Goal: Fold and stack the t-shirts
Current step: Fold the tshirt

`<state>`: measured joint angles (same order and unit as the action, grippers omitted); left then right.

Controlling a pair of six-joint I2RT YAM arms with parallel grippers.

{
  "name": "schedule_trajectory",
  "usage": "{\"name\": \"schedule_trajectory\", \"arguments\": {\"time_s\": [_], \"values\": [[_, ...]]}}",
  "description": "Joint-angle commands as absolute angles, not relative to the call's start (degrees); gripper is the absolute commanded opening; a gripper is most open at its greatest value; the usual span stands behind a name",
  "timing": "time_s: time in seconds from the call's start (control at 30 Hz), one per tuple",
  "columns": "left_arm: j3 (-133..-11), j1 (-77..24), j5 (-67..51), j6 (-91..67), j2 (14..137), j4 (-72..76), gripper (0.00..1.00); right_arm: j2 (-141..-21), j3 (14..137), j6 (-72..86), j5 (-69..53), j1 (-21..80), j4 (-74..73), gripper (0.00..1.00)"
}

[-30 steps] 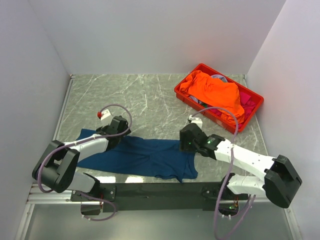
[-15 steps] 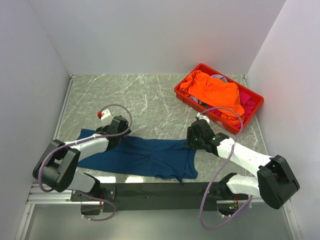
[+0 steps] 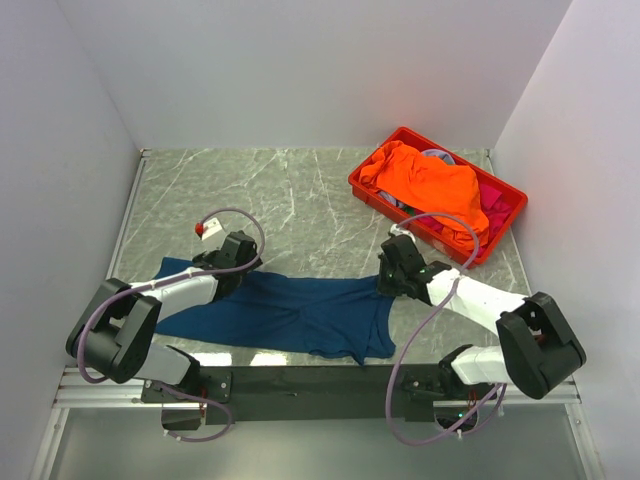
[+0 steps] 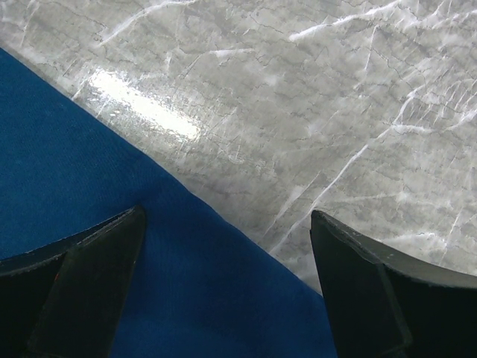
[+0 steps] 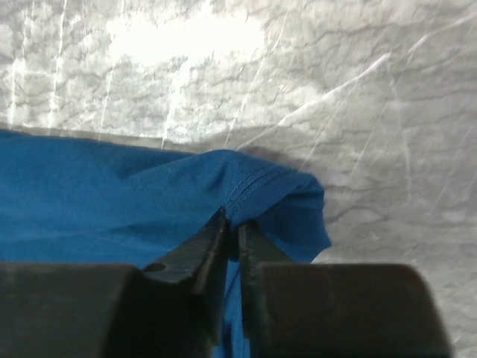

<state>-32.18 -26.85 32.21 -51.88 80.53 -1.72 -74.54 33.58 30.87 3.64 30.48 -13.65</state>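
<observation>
- My right end effector (image 5: pixel 231 224) has just closed on the right hem of the blue t-shirt (image 3: pixel 290 312), lower middle of the top view.
- My left end effector (image 4: pixel 227 218) stands wide apart above its far edge; I judge folding can begin.

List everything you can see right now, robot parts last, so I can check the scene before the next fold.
blue t-shirt: one, dark blue, spread on the near part of the table, between the arms
orange t-shirt: one, bright orange, heaped on top in the crate
pink cloth: count unclear, magenta, in the crate's right end, partly under the orange t-shirt
crate: one, red, far right of the table
table: one, grey marbled
left gripper: one, black, open, over the blue t-shirt's far edge at its left end
right gripper: one, black, pinching a fold at the blue t-shirt's right edge
</observation>
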Motion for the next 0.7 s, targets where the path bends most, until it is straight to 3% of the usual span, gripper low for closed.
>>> {"name": "schedule_trajectory", "arguments": {"time_s": [0.0,0.43,0.57,0.67], "values": [[-32.78,-27.07,32.17,-52.91,80.86,-2.55,0.99,-74.18,35.86,29.71,3.69,28.48,-12.57,0.12],[-33.31,-27.07,32.70,-53.61,81.56,-3.43,0.99,-77.86,39.90,25.84,0.53,20.83,-13.27,0.13],[-33.31,-27.07,32.70,-53.70,81.56,-3.52,0.99,-80.06,41.31,25.58,0.18,19.25,-12.57,0.19],[-33.40,-27.07,32.70,-53.70,81.65,-3.60,0.99,-80.25,42.45,25.31,0.18,19.07,-13.27,0.34]]}}
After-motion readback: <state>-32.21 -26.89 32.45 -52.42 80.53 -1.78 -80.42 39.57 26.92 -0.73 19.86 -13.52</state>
